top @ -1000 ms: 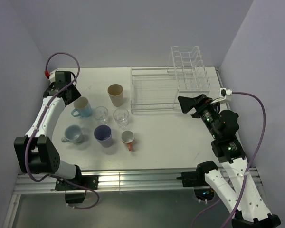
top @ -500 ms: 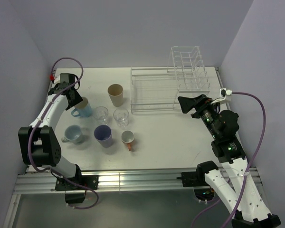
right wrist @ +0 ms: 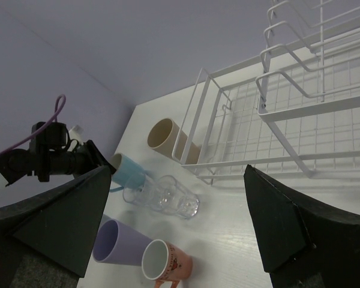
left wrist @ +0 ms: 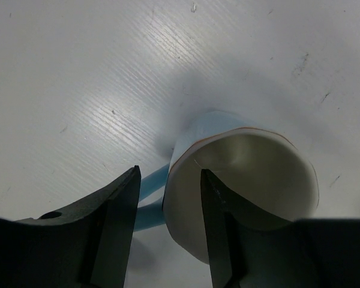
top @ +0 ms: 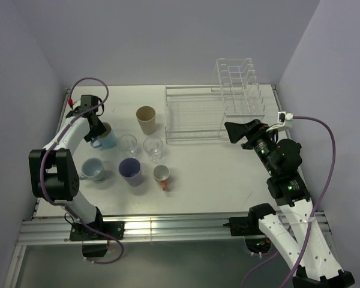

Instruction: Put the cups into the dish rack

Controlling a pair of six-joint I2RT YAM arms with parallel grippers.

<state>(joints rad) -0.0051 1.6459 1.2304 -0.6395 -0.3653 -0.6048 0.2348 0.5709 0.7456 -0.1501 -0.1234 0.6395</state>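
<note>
While the dish rack is standing without a cup in it at the 12 to 1 o'clock side of the table, all seven cups are waiting in a cluster toward 9 o'clock. Left gripper is hovering over the light blue cup, the 10 o'clock member of the cluster. In the left wrist view its jaws are parted narrowly, gripping nothing, and lining up astride the cup wall by the handle: one finger outside at 9 o'clock, the other finger over the white interior. Likely a rim pinch being set up, as the wall there is offering a firm edge. Right gripper is hanging at 3 o'clock, just off the rack's near corner, jaws spread wide and holding nothing, probably parked clear of the loading path. Tan cup is sitting just at 9 o'clock of the rack; two clear glasses, purple cup, grey-blue mug and orange-handled mug are filling the rest. Hard to judge: whether the fingertips are already touching the rim. The near rim is being cut off by the gripper body, and the glasses are blending together in the right wrist view.
</note>
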